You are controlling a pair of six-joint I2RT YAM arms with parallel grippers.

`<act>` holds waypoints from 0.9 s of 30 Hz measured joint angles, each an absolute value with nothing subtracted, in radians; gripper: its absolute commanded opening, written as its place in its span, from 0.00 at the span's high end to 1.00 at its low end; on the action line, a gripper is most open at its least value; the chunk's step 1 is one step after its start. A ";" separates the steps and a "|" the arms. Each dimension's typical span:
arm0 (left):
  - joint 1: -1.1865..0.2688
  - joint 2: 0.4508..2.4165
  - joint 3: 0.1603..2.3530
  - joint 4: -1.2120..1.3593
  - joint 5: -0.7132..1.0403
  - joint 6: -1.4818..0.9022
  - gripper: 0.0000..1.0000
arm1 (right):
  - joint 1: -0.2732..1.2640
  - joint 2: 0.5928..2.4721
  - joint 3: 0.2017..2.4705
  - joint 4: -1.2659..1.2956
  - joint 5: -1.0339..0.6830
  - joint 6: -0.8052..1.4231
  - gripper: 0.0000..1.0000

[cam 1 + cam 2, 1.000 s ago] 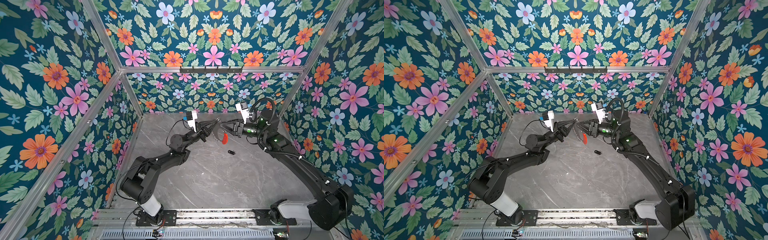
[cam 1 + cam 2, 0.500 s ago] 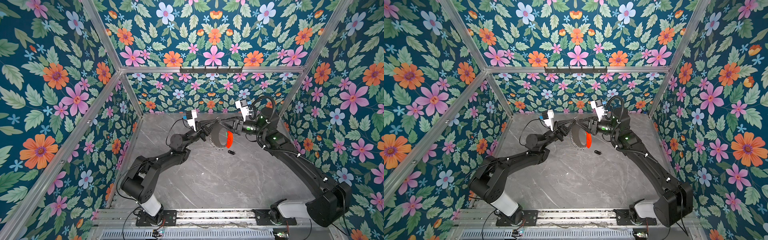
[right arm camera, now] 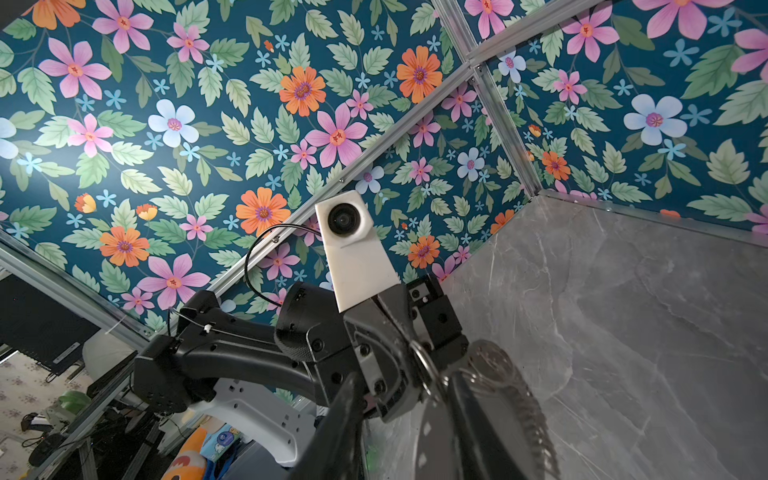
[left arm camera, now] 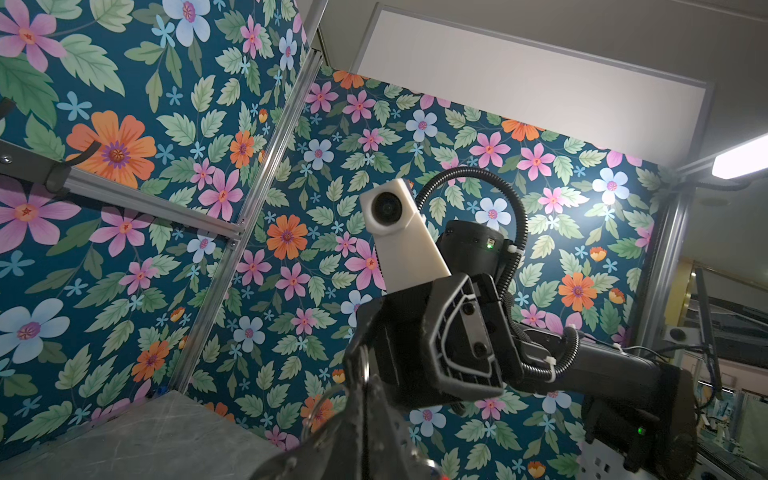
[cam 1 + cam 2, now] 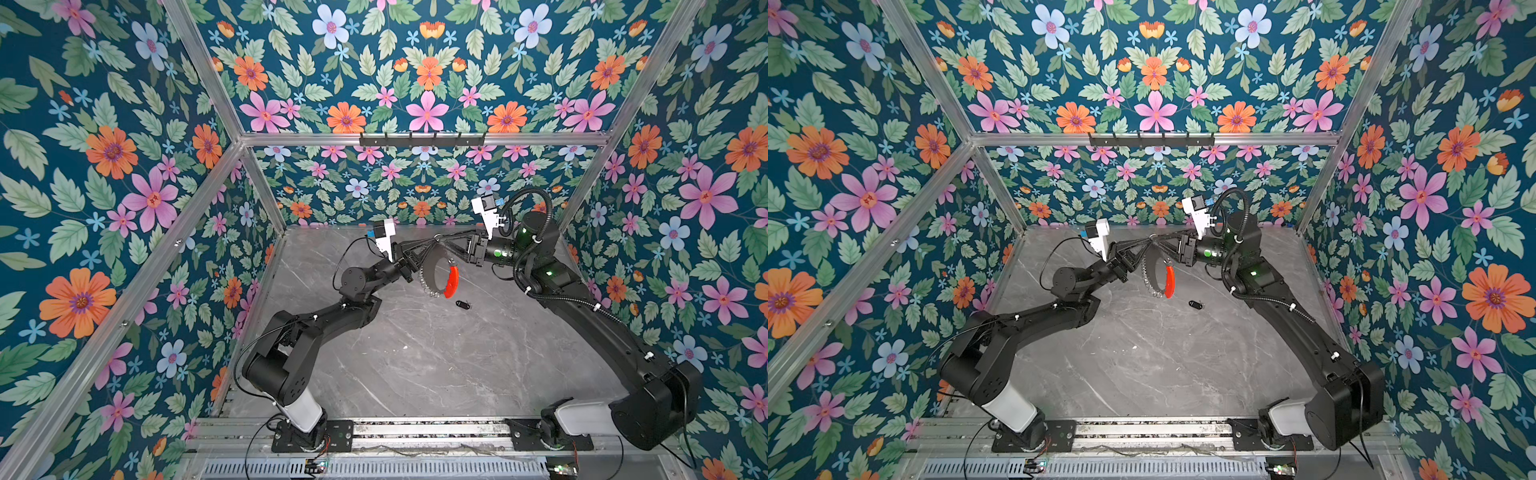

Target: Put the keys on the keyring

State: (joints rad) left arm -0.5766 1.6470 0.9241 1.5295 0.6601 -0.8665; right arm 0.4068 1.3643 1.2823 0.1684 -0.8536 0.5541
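Nearest my side of the top views, the grey marble desk (image 5: 415,374) runs out from the two arm bases. Farther in, the black-fob key (image 5: 462,305) lies flat on the desk, close to the lower end of the keyring and on the right arm's side of it, not touching it.

Just past that key, the keyring (image 5: 451,282) hangs in the air clear of the desk, turned partly toward me as an open oval hoop. It is red-orange on the side toward the right arm, and its small silver split rings (image 5: 424,284) fringe the side toward the left arm.

Above it the two arms meet tip to tip. The left gripper (image 5: 430,244) is fully closed, pinching the keyring at its top edge. The right gripper (image 5: 446,241) reaches in from the opposite side to the same spot. Its wrist view shows a gap between its fingers (image 3: 478,415), with the hoop (image 3: 498,374) beside them, but I cannot tell whether they press on anything.

Behind everything stands the floral back wall (image 5: 415,187).
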 measured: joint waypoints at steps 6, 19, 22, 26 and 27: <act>-0.577 1.651 0.929 1.546 0.664 -0.883 1.00 | 0.407 1.364 1.280 0.169 -0.859 0.554 0.85; -0.576 1.653 0.932 1.568 0.678 -0.887 0.80 | 0.407 1.365 1.318 0.094 -0.851 0.510 1.00; -0.560 1.644 0.919 1.524 0.695 -0.864 0.69 | 0.409 1.362 1.353 0.017 -0.838 0.456 1.00; -0.519 1.581 0.892 1.379 0.739 -0.790 0.66 | 0.411 1.364 1.429 -0.145 -0.782 0.319 1.00; -0.508 1.554 0.891 1.324 0.752 -0.752 0.66 | 0.414 1.369 1.456 -0.201 -0.757 0.272 1.00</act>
State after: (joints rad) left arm -0.5079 1.5539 0.8906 1.3243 0.7521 -0.7525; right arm 0.4137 1.3685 1.4559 -0.2012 -0.7574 0.2718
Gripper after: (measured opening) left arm 0.344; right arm 0.051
